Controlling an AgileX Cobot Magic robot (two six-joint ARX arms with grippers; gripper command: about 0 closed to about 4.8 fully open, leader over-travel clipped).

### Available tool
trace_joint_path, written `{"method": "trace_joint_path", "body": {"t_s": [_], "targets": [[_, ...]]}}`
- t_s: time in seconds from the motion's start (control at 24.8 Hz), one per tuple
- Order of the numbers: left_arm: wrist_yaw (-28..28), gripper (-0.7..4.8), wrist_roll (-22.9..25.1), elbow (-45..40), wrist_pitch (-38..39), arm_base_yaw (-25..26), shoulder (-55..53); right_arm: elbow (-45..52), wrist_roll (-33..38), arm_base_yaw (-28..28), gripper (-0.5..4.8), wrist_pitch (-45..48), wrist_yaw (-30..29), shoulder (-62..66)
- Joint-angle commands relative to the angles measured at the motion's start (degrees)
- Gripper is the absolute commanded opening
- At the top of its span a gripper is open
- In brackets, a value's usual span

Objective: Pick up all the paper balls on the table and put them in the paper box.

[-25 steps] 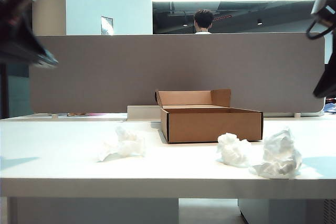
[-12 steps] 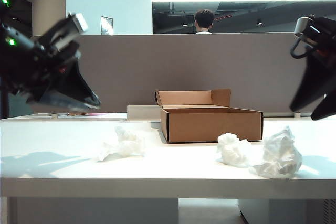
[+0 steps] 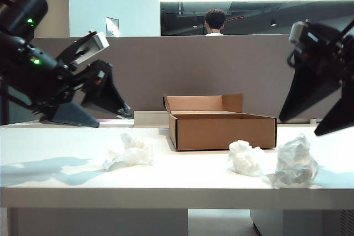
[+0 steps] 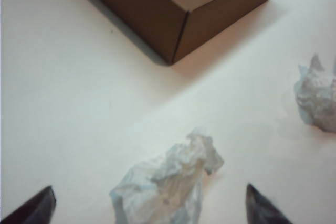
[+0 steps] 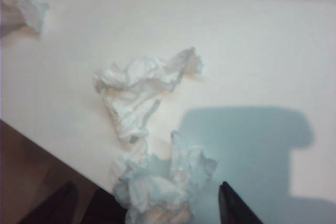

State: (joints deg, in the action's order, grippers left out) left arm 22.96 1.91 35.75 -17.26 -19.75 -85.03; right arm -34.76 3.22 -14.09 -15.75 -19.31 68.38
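Observation:
Three white crumpled paper balls lie on the white table (image 3: 66, 175): one to the left (image 3: 130, 152) of the brown paper box (image 3: 221, 128), and two (image 3: 246, 157) (image 3: 296, 161) in front of its right end. My left gripper (image 3: 113, 120) hangs open above and behind the left ball (image 4: 168, 182), which shows between its spread fingertips (image 4: 44, 200). My right gripper (image 3: 298, 128) is open above the rightmost ball (image 5: 163, 182), which lies near the table's front edge. The box's lid flap stands open and its inside looks empty.
A grey divider panel (image 3: 221, 64) runs behind the table, with a low white block (image 3: 150, 119) at its foot beside the box. A person's head (image 3: 214, 21) shows beyond it. The box corner (image 4: 178, 30) lies beyond the left ball.
Both arms have swung down and inward from the upper corners toward the table. Both grippers have opened wide. The paper balls and box have not moved.

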Motion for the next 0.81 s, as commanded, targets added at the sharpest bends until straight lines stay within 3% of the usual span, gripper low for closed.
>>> {"method": "trace_joint_path", "body": {"t_s": [0.04,0.52,0.61,0.65,0.77,0.81], "targets": [[-0.3,4.67,0.2,1.8,-1.1,-1.5,-1.8,-0.2,0.2,-0.2,3.69,0.8,-0.4,2.4],[-5.2,4.56,0.2,4.3,-2.2,-5.3,-10.3,-0.2,0.2,-1.2,3.65,1.0,-2.1,8.7],[-5.2,4.02,0.2,4.3,-2.6,-5.3,-11.2,-0.2,0.2,-1.2,3.10,1.1,-2.1,9.6],[-5.1,3.55,0.2,4.3,-3.0,-5.5,-11.5,-0.2,0.2,-1.2,2.56,1.1,-2.1,10.3],[-5.1,2.70,0.3,4.3,-3.5,-6.3,-11.6,-0.2,0.2,-1.2,2.02,1.4,-2.1,11.1],[-5.0,1.64,0.3,4.3,-3.9,-6.6,-11.6,-0.2,0.2,-1.2,1.68,1.9,-2.4,11.5]]}}
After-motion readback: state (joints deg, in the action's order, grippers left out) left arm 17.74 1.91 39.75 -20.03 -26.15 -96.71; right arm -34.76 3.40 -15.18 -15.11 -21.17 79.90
